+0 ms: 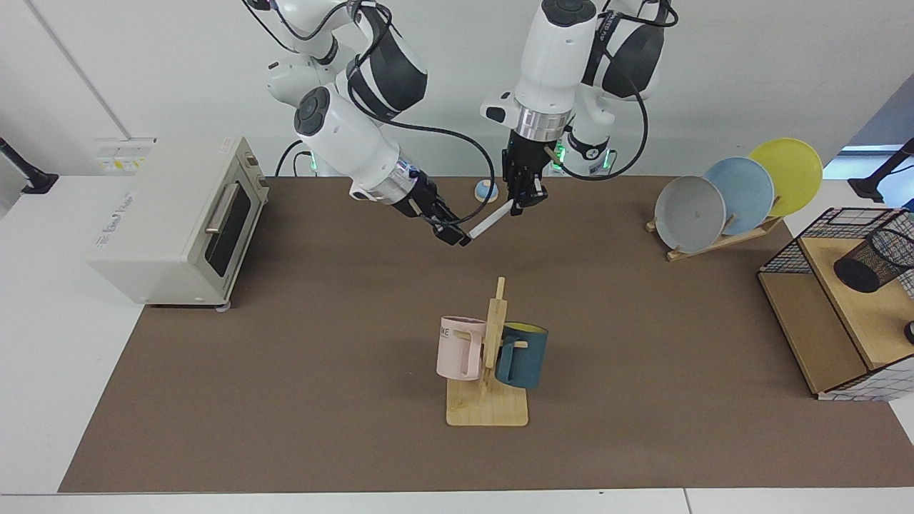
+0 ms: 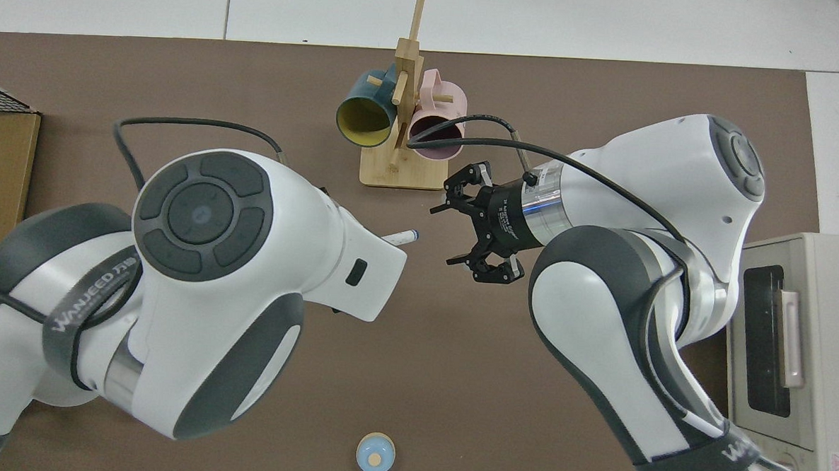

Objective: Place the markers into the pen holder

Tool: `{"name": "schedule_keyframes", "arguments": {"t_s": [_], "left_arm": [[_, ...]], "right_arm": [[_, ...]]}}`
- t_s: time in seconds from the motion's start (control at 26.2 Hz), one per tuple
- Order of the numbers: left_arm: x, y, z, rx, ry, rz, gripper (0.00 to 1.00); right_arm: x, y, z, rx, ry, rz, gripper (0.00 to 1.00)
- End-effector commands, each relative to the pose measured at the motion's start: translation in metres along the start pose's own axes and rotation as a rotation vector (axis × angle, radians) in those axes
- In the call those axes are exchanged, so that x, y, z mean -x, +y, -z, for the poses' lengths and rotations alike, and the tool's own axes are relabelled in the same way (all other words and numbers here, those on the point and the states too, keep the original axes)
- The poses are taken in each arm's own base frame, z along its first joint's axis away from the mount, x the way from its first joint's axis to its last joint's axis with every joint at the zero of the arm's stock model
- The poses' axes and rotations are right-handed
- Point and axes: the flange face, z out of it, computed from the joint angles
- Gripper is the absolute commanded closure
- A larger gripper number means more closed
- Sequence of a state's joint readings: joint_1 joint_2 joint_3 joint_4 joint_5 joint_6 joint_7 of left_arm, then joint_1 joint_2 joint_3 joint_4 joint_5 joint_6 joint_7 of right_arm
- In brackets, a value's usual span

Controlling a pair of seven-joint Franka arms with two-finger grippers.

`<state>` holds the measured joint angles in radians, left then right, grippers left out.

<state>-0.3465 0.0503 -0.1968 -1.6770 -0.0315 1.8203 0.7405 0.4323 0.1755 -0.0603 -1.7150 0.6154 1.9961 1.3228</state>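
Observation:
The white marker hangs slanted above the mat at the back, with its upper end in my left gripper, which is shut on it. The marker's lower tip pokes out from under the left arm's housing in the top view, where the left gripper itself is hidden. My right gripper is open just beside that tip, with a small gap to it; its fingers stand wide apart around. The black mesh pen holder lies tilted on a wooden shelf at the far right.
A wooden mug rack with a pink mug and a teal mug stands mid-table. A toaster oven is on one side, a plate rack and a wire-grid basket frame on the other. A small blue round object lies at the back.

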Motion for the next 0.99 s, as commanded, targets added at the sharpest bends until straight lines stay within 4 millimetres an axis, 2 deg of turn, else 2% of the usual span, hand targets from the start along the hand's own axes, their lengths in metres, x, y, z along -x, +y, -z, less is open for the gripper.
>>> {"name": "schedule_keyframes", "arguments": {"t_s": [0.0, 0.31, 0.57, 0.8, 0.95], "left_arm": [[0.039, -0.020, 0.008, 0.044, -0.058, 0.011, 1.00], [0.128, -0.074, 0.012, 0.084, -0.147, 0.095, 1.00], [0.179, -0.093, 0.039, -0.022, -0.384, 0.134, 1.00], [0.266, -0.134, 0.065, -0.061, -0.489, 0.221, 1.00], [0.329, -0.162, 0.078, -0.057, -0.540, 0.104, 1.00]], "right_arm": [[-0.027, 0.012, 0.016, 0.039, 0.096, 0.107, 0.00], [-0.076, 0.032, 0.054, 0.189, 0.245, 0.374, 0.00], [-0.096, 0.045, 0.086, 0.305, 0.363, 0.586, 0.00], [-0.108, 0.053, 0.113, 0.372, 0.422, 0.747, 0.00], [-0.128, 0.062, 0.139, 0.408, 0.424, 0.866, 0.00]]}}
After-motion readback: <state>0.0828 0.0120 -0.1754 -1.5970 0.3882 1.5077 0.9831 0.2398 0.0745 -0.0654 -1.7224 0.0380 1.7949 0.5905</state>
